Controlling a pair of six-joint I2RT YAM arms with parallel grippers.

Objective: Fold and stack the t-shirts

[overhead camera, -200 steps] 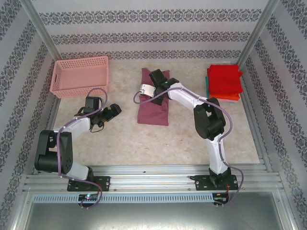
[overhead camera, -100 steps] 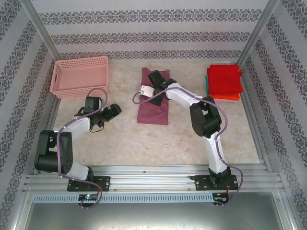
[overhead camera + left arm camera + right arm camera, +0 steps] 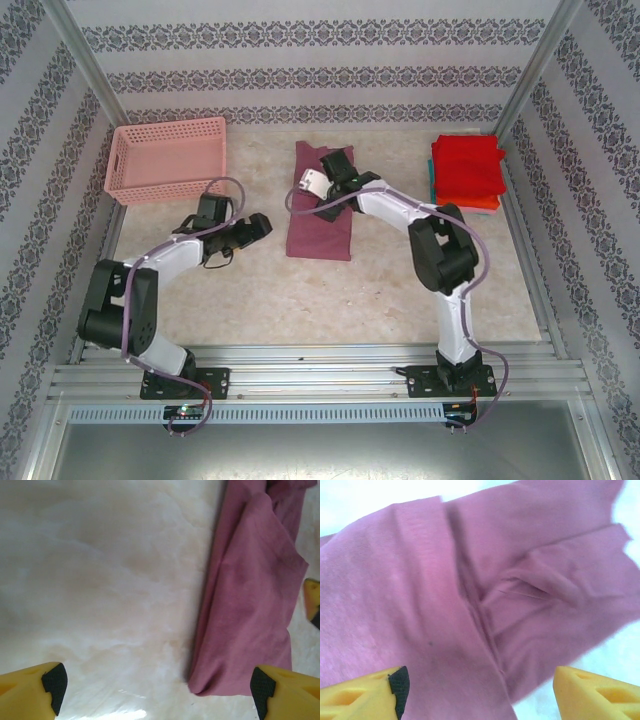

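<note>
Maroon t-shirt [image 3: 318, 236] (folded lengthwise), right gripper [image 3: 480, 685] spread above

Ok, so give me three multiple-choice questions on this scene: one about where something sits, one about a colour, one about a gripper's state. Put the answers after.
1. Where does the pink basket sit?
A) far left
B) far right
C) centre

2. What colour is on top of the folded stack?
A) teal
B) red
C) maroon

3. How is the right gripper?
A) shut on cloth
B) open over the maroon shirt
C) shut on the basket

Answers:
1. A, it stands at the far left in the top view.
2. B, red lies on top, with orange and teal edges beneath.
3. B, its jaws stand wide apart with nothing between them, and the shirt lies below.
</note>
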